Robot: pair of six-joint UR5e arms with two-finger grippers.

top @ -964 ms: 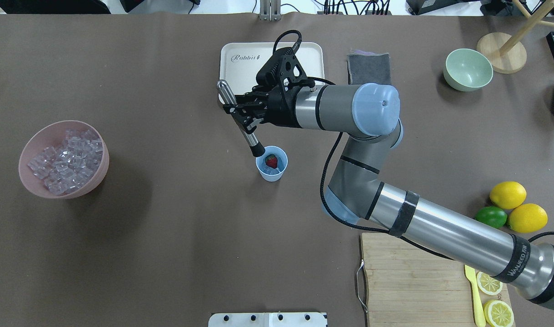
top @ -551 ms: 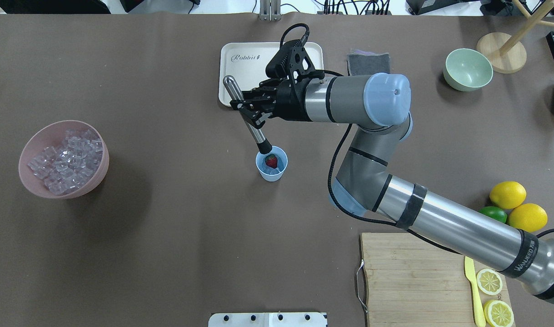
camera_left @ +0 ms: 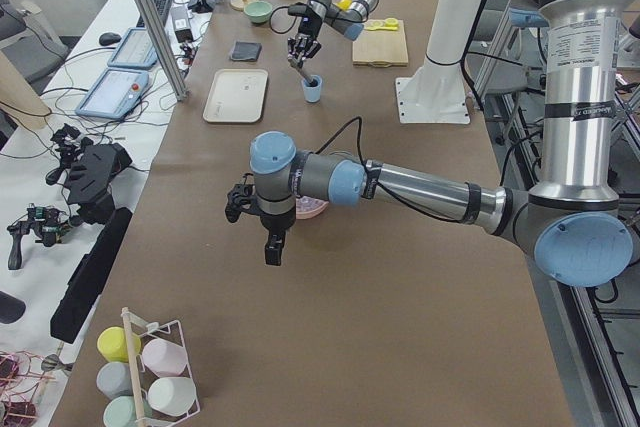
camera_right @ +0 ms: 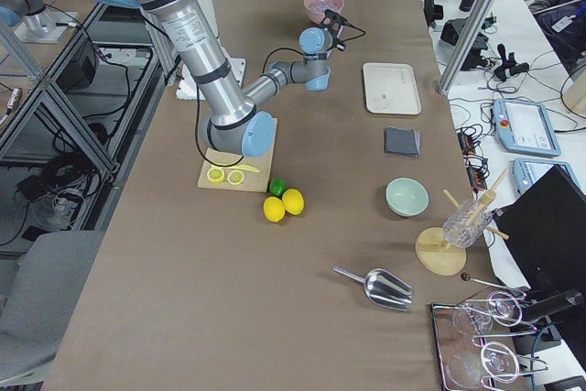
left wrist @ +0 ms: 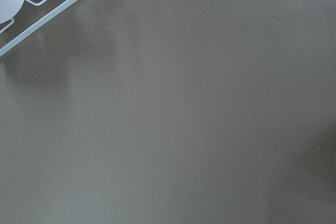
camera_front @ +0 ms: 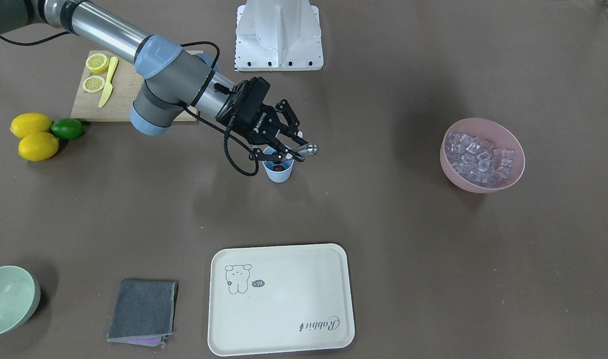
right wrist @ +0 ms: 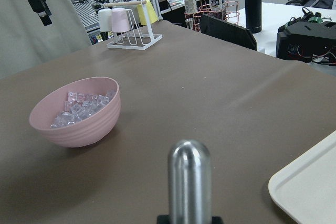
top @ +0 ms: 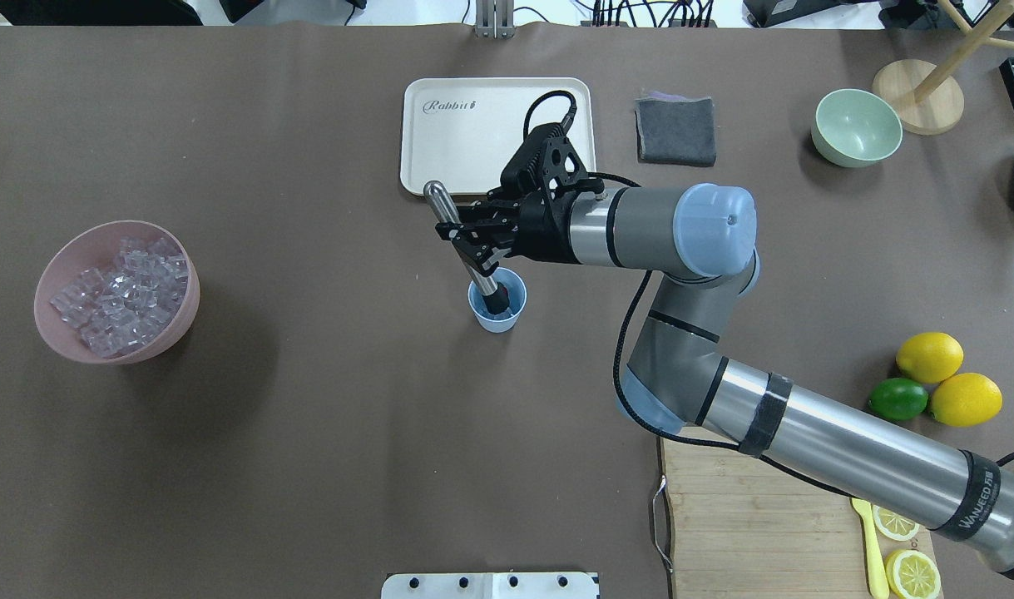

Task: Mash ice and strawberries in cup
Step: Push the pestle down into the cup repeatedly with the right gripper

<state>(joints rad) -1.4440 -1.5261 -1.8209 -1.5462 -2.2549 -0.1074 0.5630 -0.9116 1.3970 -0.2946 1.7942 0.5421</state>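
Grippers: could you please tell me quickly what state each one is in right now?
Left gripper: empty; whether open or closed cannot be told from here.
Right gripper: closed on the muddler, tip in the cup.

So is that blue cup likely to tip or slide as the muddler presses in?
Probably light: the cup is small and looks plastic. It tapers to a narrow base and nothing steadies it, so it may tip or skid. The muddler, held by the right gripper, enters at a slant, likely adding sideways push.

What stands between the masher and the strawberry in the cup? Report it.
Nothing visible. The right gripper holds the masher with its dark tip down inside the open cup, right over the strawberry, which barely shows beneath it.
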